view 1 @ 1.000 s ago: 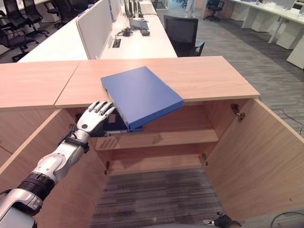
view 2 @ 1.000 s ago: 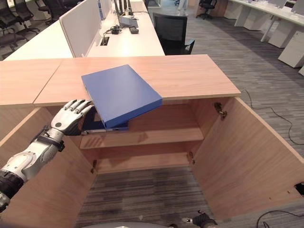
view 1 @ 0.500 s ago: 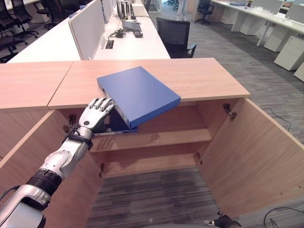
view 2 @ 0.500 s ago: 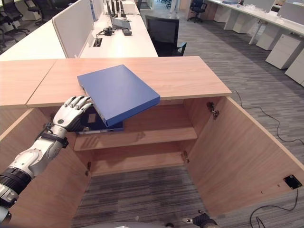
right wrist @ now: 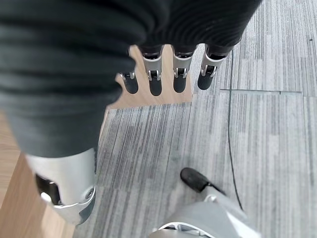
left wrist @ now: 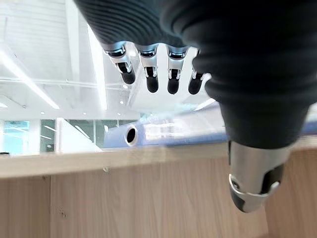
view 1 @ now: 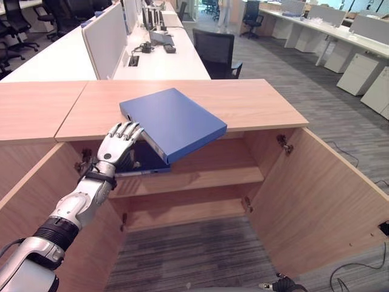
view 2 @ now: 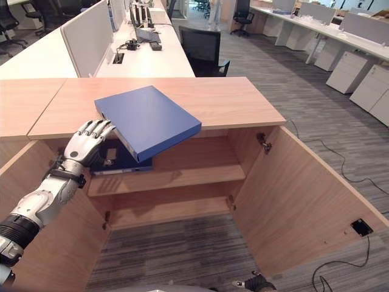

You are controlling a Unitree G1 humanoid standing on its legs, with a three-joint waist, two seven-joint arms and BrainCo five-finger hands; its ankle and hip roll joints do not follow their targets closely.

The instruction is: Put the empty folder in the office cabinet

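Left eye view: an open office cabinet (view 1: pixel 316 201) spans the frame, a blue folder (view 1: pixel 176 121) tipped over its top edge at centre left.

Biggest is the cabinet, both doors swung wide and its shelf (view 1: pixel 200 178) bare towards the right; a second dark blue folder (view 1: pixel 143 163) lies on that shelf at the left. The blue folder rests slantwise, its upper end on the cabinet's top (view 1: pixel 255 103), its lower corner jutting out over the opening. The left hand (view 1: pixel 118 143) comes up from the lower left, fingers nearly straight and spread against the folder's left edge, gripping nothing. The right hand (right wrist: pixel 168 74) hangs low over the carpet, fingers loose and empty. I would judge the folder stiff, light and smooth-skinned, likely to slide; its spine edge by the ring hole (left wrist: pixel 132 134) looks the surest hold.
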